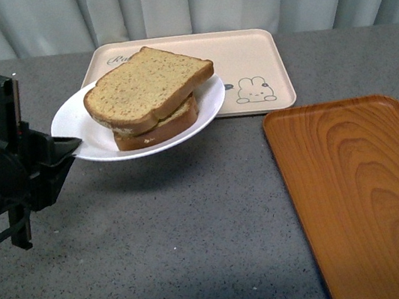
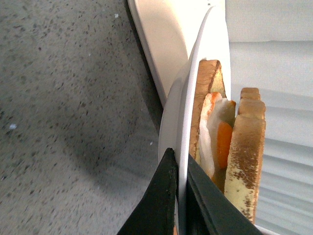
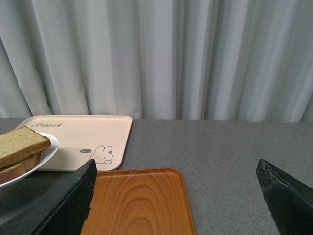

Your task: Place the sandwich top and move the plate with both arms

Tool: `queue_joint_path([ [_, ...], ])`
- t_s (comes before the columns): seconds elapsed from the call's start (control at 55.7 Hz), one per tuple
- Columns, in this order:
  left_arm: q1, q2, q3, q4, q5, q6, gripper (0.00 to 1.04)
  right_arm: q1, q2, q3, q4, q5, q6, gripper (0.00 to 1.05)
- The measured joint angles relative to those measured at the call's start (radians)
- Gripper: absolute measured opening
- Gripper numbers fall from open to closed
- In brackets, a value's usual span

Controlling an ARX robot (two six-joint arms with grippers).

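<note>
Plate [image 1: 78, 127] gripped at its rim by the left gripper [image 1: 71, 147], with the sandwich top [image 1: 145, 86] lying on it.
The left fingers [image 2: 164, 196] are clamped on the white rim, one on each face, holding the plate above the grey table [image 1: 198, 233]. The sandwich top covers the egg slice [image 1: 162, 129], just beyond those fingertips. The right gripper [image 3: 176, 166] is spread wide and grasps nothing.

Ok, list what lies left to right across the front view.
Left arm, jaws shut on the rim → white plate with the sandwich top uppermost → orange wood-grain tray.
</note>
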Motion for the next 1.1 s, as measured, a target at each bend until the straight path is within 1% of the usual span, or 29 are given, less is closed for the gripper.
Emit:
queue_joint_path([
  [0.126, -0.044, 0.082, 0.17, -0.087, -0.069, -0.012, 0.04, 0.0, 0.0, 0.0, 0.0, 0.0, 0.0, 0.96],
  [0.323, -0.075, 0.169, 0.37, -0.192, -0.12, -0.024, 0.04, 0.0, 0.0, 0.0, 0.0, 0.0, 0.0, 0.96],
  [0.431, -0.083, 0.235, 0.496, -0.285, -0.156, -0.029, 0.04, 0.0, 0.0, 0.0, 0.0, 0.0, 0.0, 0.96],
  [0.557, -0.085, 0.308, 0.629, -0.377, -0.154, 0.004, 0.04, 0.0, 0.0, 0.0, 0.0, 0.0, 0.0, 0.96],
  [0.664, -0.082, 0.312, 0.67, -0.424, -0.15, 0.028, 0.04, 0.0, 0.0, 0.0, 0.0, 0.0, 0.0, 0.96],
  [0.79, -0.075, 0.307, 0.653, -0.425, -0.135, 0.05, 0.23, 0.0, 0.0, 0.0, 0.0, 0.0, 0.0, 0.96],
  [0.88, -0.069, 0.278, 0.599, -0.425, -0.132, 0.073, 0.37, 0.0, 0.0, 0.0, 0.0, 0.0, 0.0, 0.96],
  [0.916, -0.068, 0.267, 0.581, -0.423, -0.132, 0.081, 0.41, 0.0, 0.0, 0.0, 0.0, 0.0, 0.0, 0.96],
  [0.988, -0.065, 0.222, 0.52, -0.417, -0.124, 0.118, 0.52, 0.0, 0.0, 0.0, 0.0, 0.0, 0.0, 0.96],
  [1.024, -0.064, 0.181, 0.475, -0.426, -0.125, 0.146, 0.59, 0.0, 0.0, 0.0, 0.0, 0.0, 0.0, 0.96],
  [1.042, -0.064, 0.169, 0.462, -0.43, -0.126, 0.154, 0.6, 0.0, 0.0, 0.0, 0.0, 0.0, 0.0, 0.96],
  [1.06, -0.063, 0.132, 0.423, -0.433, -0.129, 0.176, 0.66, 0.0, 0.0, 0.0, 0.0, 0.0, 0.0, 0.96],
  [1.095, -0.061, 0.077, 0.367, -0.433, -0.127, 0.201, 0.73, 0.0, 0.0, 0.0, 0.0, 0.0, 0.0, 0.96],
])
